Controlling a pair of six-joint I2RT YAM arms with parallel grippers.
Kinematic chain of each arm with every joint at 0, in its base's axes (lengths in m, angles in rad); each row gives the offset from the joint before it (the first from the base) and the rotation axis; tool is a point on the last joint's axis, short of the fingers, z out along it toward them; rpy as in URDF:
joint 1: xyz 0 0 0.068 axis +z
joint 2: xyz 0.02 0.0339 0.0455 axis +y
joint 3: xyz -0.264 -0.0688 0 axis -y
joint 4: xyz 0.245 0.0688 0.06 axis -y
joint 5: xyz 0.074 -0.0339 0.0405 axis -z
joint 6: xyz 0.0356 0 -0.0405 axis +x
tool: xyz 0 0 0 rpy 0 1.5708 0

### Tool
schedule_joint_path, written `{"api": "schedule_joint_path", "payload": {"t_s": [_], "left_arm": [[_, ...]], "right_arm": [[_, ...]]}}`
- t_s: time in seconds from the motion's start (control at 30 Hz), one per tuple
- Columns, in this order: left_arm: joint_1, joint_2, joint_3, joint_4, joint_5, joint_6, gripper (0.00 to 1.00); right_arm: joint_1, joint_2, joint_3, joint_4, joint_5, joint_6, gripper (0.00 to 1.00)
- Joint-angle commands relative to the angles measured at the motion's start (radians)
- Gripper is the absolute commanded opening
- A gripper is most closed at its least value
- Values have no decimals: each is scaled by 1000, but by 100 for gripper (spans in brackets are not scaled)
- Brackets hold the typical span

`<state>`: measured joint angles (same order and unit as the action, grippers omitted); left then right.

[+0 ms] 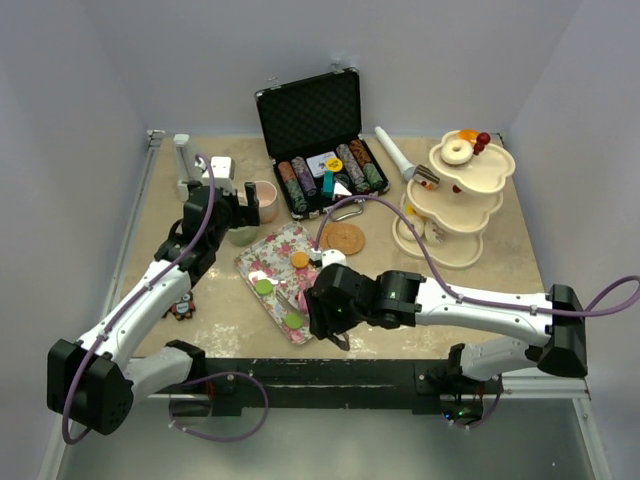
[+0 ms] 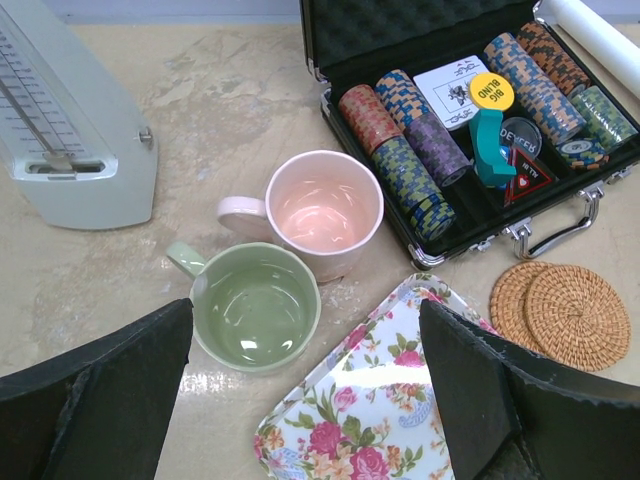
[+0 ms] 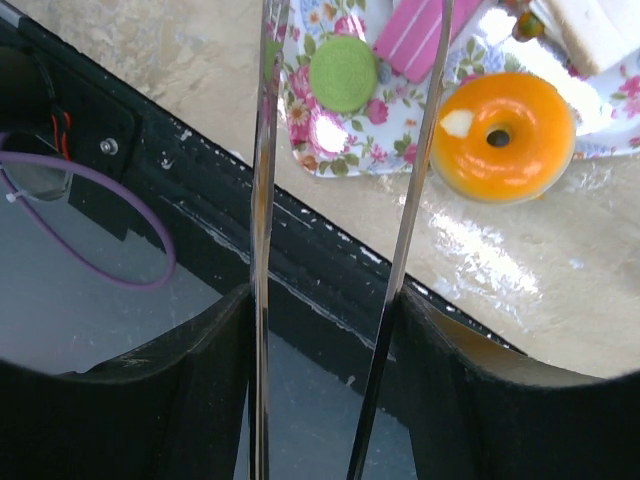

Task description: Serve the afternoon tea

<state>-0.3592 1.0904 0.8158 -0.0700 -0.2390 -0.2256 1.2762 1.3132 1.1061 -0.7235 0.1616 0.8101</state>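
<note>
My right gripper [image 3: 325,330] is shut on metal tongs [image 3: 262,200], one arm against each finger. The tongs reach out over the near end of the floral tray [image 3: 330,150]. A green macaron [image 3: 343,72], a pink striped cake [image 3: 412,30] and an orange donut [image 3: 503,135] lie there. My left gripper [image 2: 305,320] hangs open above the green cup [image 2: 255,305], with the pink cup [image 2: 322,212] just behind it. The cream three-tier stand [image 1: 455,200] is at the far right, with a white donut [image 1: 457,150] on its top tier.
An open black case of poker chips [image 1: 320,150] stands at the back centre. Round wicker coasters [image 1: 343,238] lie in front of it. A white metronome-like box [image 2: 70,130] sits at the far left. The black front rail [image 1: 330,375] runs just below the right gripper [image 1: 325,305].
</note>
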Motion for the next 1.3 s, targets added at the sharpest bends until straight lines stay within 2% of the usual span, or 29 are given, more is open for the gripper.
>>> {"api": "schedule_joint_path", "payload": {"t_s": [0.0,0.47,0.7,0.87,1.27], "left_arm": [[3,0,40,22,21,-18,100],[3,-6,42,22,26,-21,100],[3,-4,40,22,27,-21,100],[3,-1,42,22,27,-21,100],[3,-1,42,24,38,-27,100]], "right_arm": [[14,-43,1,-47,35,121,56],[35,-20,9,-97,78,161,50],[35,18,-20,-31,61,146,47],[44,70,7,-77,101,149,46],[48,38,69,-156,159,185,46]]}}
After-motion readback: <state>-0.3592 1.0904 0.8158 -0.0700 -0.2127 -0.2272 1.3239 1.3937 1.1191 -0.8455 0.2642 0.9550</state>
